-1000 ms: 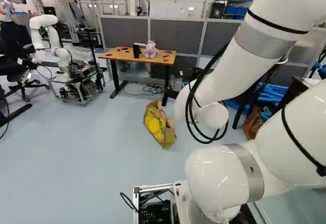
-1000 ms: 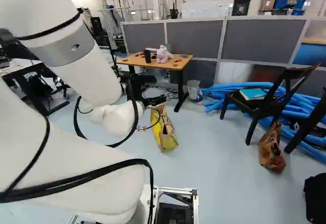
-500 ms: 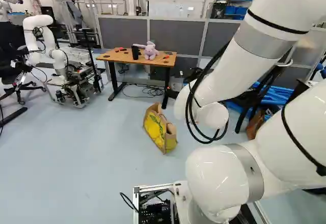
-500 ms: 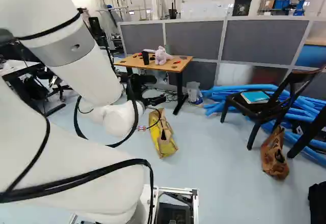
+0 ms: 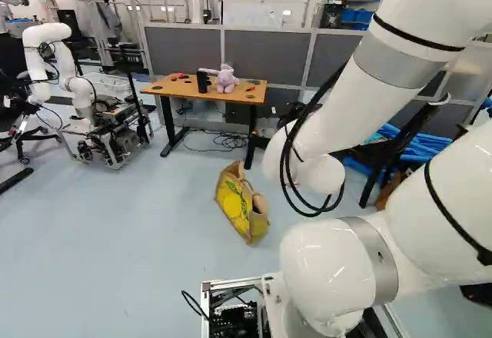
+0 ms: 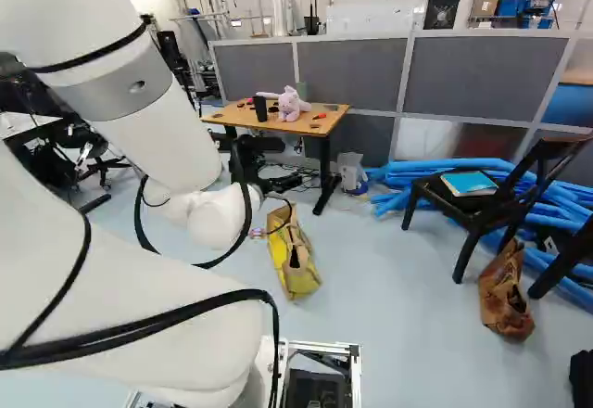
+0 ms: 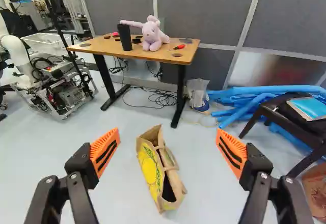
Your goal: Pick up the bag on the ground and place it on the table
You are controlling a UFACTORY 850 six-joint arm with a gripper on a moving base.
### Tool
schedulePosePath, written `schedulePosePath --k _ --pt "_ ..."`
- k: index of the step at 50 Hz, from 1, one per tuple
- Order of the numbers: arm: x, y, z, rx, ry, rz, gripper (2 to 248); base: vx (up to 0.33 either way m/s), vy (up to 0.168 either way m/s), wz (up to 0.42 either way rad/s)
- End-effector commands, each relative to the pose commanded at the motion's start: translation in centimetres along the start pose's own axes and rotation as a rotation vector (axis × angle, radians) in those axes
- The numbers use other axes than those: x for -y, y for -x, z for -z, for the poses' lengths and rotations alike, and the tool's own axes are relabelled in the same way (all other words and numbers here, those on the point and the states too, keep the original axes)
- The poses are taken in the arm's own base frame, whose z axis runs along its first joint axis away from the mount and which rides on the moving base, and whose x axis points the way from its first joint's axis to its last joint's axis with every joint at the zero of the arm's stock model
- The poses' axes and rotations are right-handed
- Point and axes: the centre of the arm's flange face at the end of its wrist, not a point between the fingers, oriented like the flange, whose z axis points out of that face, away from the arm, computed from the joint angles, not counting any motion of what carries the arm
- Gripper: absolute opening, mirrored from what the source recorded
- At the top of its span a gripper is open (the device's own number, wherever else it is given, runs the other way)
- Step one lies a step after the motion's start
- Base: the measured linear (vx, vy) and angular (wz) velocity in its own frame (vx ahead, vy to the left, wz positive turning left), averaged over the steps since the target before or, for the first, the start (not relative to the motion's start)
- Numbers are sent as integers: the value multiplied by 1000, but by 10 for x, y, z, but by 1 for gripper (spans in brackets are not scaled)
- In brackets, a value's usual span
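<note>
Hand spread wide, I'm facing the yellow-and-brown bag on the floor ahead, short of the bench holding a pink plush toy.

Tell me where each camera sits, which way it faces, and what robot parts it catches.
Left base view: behind the arm, to its left, facing ahead and slightly down toward the bag and table; the arm stands right of the middle.
Right base view: behind the arm, to its right, facing similarly; the arm takes up the left side.
Wrist view: at the arm's end, looking along the gripper; its two open fingers show.
Shared by all three: bag, table, plush toy.
</note>
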Motion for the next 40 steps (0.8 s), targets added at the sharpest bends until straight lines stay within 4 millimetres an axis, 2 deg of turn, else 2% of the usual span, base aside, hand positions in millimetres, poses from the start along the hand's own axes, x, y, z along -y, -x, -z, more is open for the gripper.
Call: schedulePosePath --k 40 --pt "0 0 0 0 0 0 247 146 0 -15"
